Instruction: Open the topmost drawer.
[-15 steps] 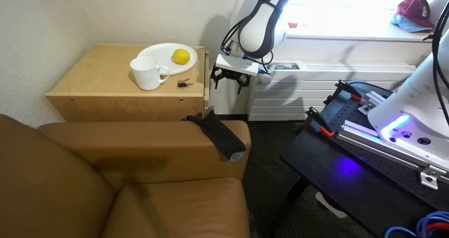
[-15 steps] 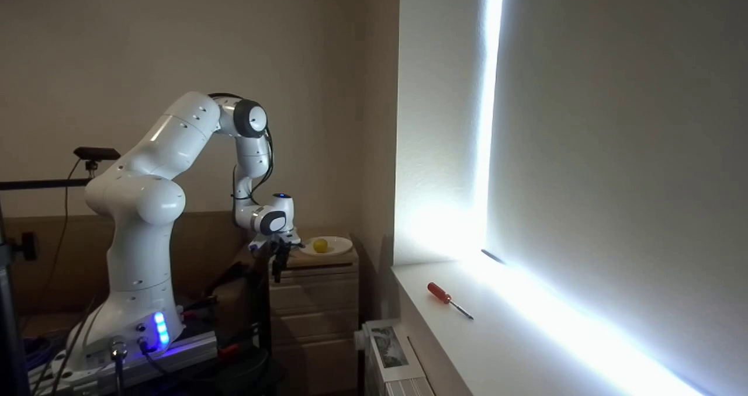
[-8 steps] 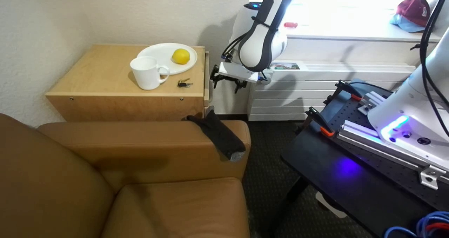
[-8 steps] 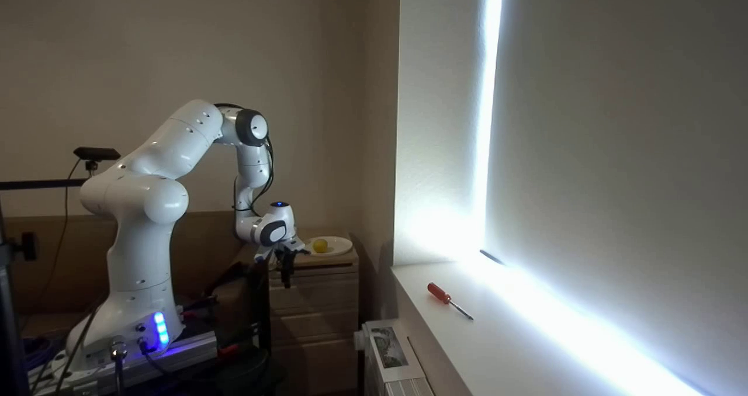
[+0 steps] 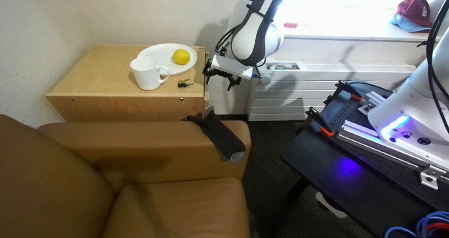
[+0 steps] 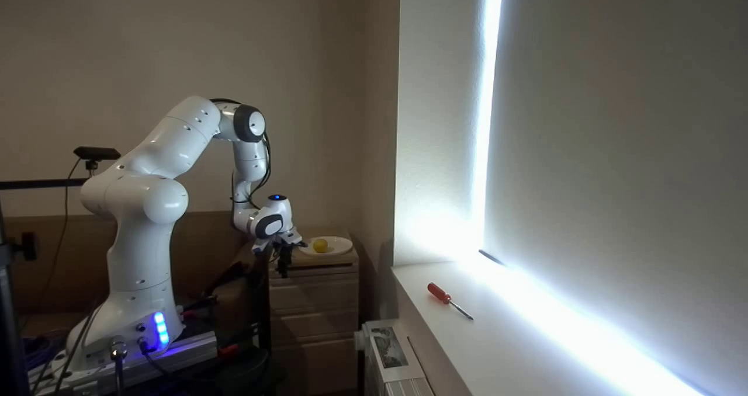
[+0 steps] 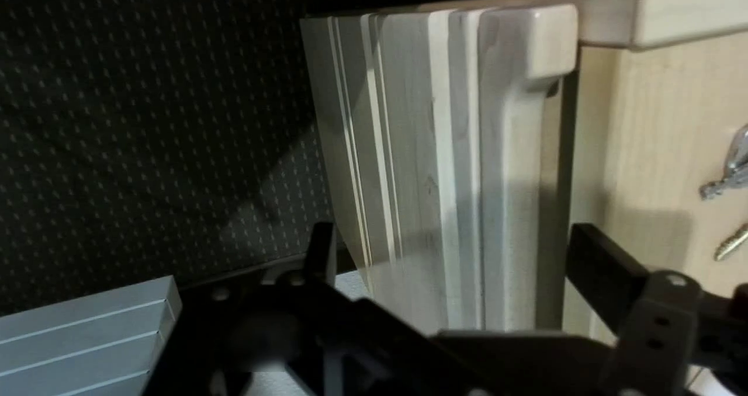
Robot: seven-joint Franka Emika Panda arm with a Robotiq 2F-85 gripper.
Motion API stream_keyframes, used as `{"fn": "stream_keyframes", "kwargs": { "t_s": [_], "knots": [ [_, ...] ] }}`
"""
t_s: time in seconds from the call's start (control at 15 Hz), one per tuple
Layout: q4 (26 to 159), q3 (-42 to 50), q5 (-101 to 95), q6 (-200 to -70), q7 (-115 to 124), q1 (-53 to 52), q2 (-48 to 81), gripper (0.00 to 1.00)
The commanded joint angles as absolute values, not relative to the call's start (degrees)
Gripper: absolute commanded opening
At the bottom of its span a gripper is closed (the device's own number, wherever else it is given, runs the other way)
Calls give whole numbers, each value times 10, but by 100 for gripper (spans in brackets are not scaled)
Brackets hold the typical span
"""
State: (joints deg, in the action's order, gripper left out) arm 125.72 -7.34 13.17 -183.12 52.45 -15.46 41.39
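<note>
One drawer (image 7: 517, 150), topmost, pale wood: set in the right side of the nightstand (image 5: 126, 108), just below the worktop (image 5: 101, 69); a dark gap runs between drawer front and worktop edge. One hand (image 7: 454, 235), black: fingers spread wide, hanging beside that side; in the wrist view the drawer front shows between them. Contact cannot be told.

On the worktop: one white mug (image 5: 143, 74), upright, handle to the right; one white plate (image 5: 159, 52), farther back and right, bearing one lemon (image 5: 181, 56); keys (image 5: 184, 83), toward the near right corner. Mug touching plate or apart: cannot be told.

Around: brown sofa (image 5: 168, 203), its armrest (image 5: 151, 136) across the near side of the nightstand; dark sock (image 5: 219, 136) over the armrest's right end; white radiator (image 5: 315, 90), right of the hand; cap (image 5: 414, 13) and red-handled screwdriver (image 6: 439, 292) on the windowsill (image 6: 502, 349).

Obscured: drawer front nearly edge-on in an exterior view; nightstand's lower part behind the armrest; keys cut off in the wrist view; windowsill partly lost in glare.
</note>
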Motion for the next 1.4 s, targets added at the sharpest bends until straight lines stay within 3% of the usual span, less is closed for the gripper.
{"fn": "stream_keyframes", "kwargs": {
  "t_s": [0.0,1.33],
  "knots": [
    [1256,-74,158,-1830,501,-157,412,100],
    [1218,-35,168,-1833,503,-208,457,100]
  ]
}}
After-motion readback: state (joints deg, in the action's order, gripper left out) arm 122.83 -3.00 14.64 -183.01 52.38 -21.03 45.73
